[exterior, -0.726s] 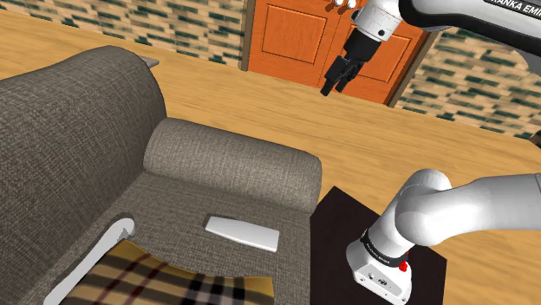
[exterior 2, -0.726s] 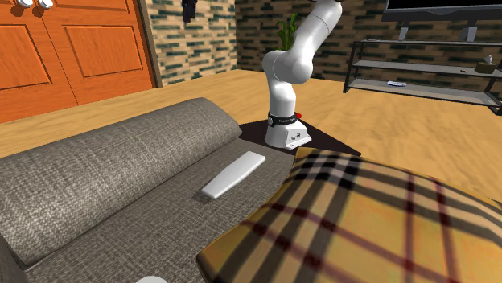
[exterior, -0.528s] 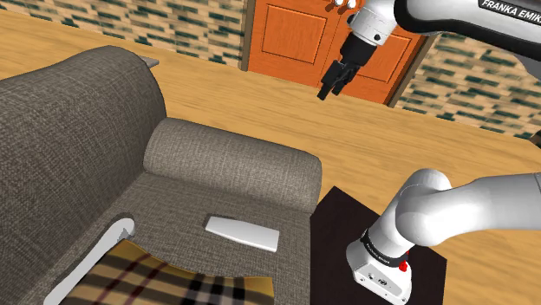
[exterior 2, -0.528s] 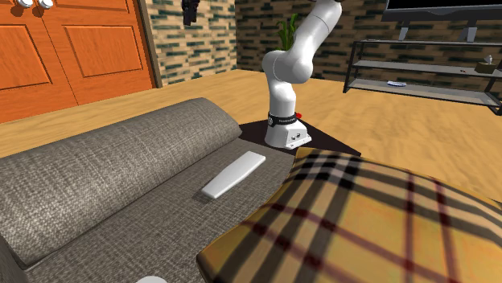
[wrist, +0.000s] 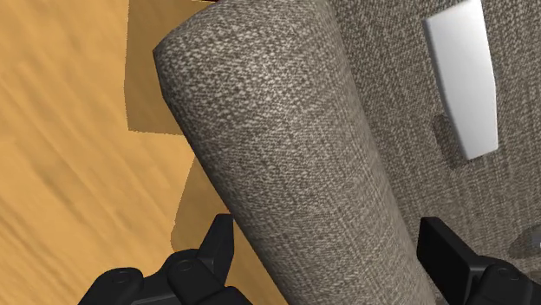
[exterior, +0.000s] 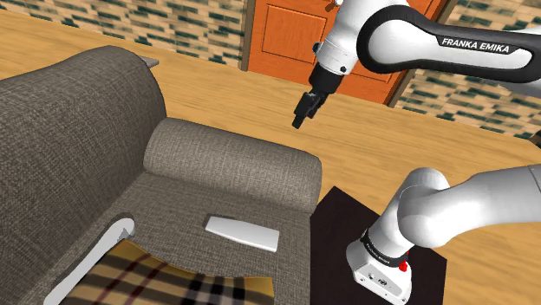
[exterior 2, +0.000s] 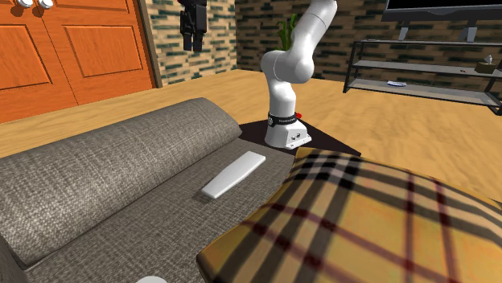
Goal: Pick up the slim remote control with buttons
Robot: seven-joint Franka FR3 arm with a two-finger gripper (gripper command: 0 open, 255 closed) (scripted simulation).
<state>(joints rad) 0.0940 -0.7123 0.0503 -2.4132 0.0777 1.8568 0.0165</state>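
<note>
A slim white remote (exterior: pixel 242 232) lies flat on the grey sofa seat, just inside the rounded armrest (exterior: pixel 232 162); no buttons show on it. It also appears on the seat beside the plaid cushion, remote (exterior 2: pixel 233 174), and past the armrest in the wrist view, remote (wrist: pixel 462 75). My black gripper (exterior: pixel 300 118) hangs high in the air above the floor beyond the armrest, well away from the remote. Gripper (exterior 2: pixel 191 42) points downward. In the wrist view the gripper (wrist: pixel 334 251) is open, its fingers (wrist: pixel 217 247) wide apart over the armrest (wrist: pixel 286 147), with nothing held.
A plaid yellow cushion (exterior 2: pixel 362 225) lies on the seat near the remote. The sofa back (exterior: pixel 69 139) rises at the shoulder view's left. My stand (exterior: pixel 381 260) sits on a dark box next to the sofa. Orange doors (exterior: pixel 295 39) and a shelf unit (exterior 2: pixel 426 76) stand behind.
The arm has swung the gripper down and toward the shoulder view's left, closer to the sofa armrest. The remote has not moved.
</note>
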